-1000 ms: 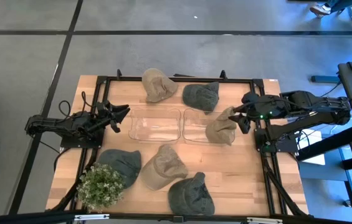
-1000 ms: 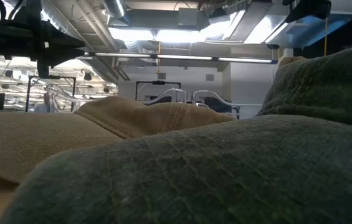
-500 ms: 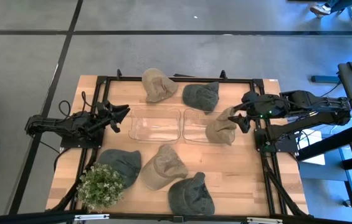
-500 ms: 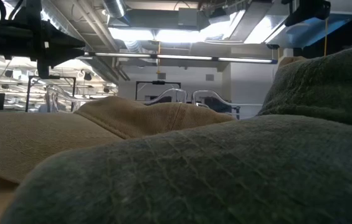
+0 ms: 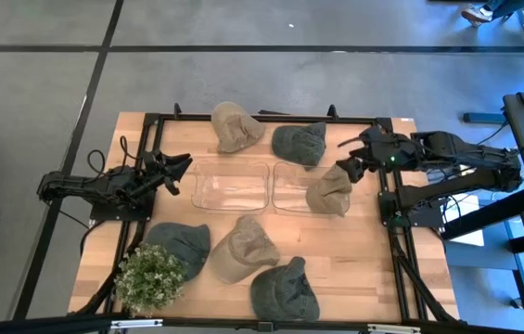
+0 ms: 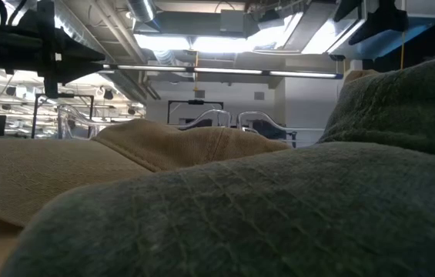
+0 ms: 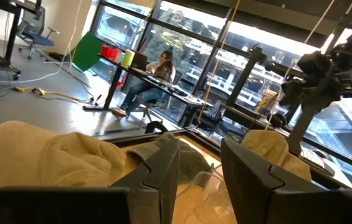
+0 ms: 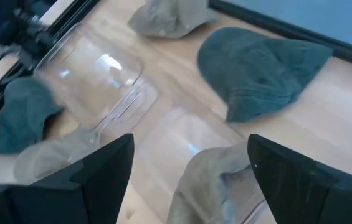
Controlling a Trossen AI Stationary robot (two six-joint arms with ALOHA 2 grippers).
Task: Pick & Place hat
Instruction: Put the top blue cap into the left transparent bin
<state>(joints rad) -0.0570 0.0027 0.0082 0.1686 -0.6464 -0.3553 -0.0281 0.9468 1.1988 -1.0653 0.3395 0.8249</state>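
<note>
A tan hat [image 5: 329, 190] lies slumped over the right end of the right clear container [image 5: 291, 188]; in the right wrist view the tan hat [image 8: 216, 177] shows below my fingers. My right gripper [image 5: 347, 162] hangs open just beyond the hat's far right side and touches nothing; its fingers are spread wide in the right wrist view [image 8: 189, 144]. My left gripper [image 5: 174, 168] waits open at the table's left, beside the left clear container [image 5: 232, 186]; its own view [image 7: 200, 180] shows the gap between the fingers.
More hats lie around: tan [image 5: 236, 126] and green [image 5: 299, 143] at the far side, green [image 5: 180, 246], tan [image 5: 243, 249] and green [image 5: 285, 290] at the near side. A potted plant [image 5: 150, 276] stands at the near left corner. Hats fill the low view [image 6: 279, 215].
My right gripper has opened wider and drawn back a little toward the table's far edge. The tan hat has not moved and still lies slumped over the right container's end.
</note>
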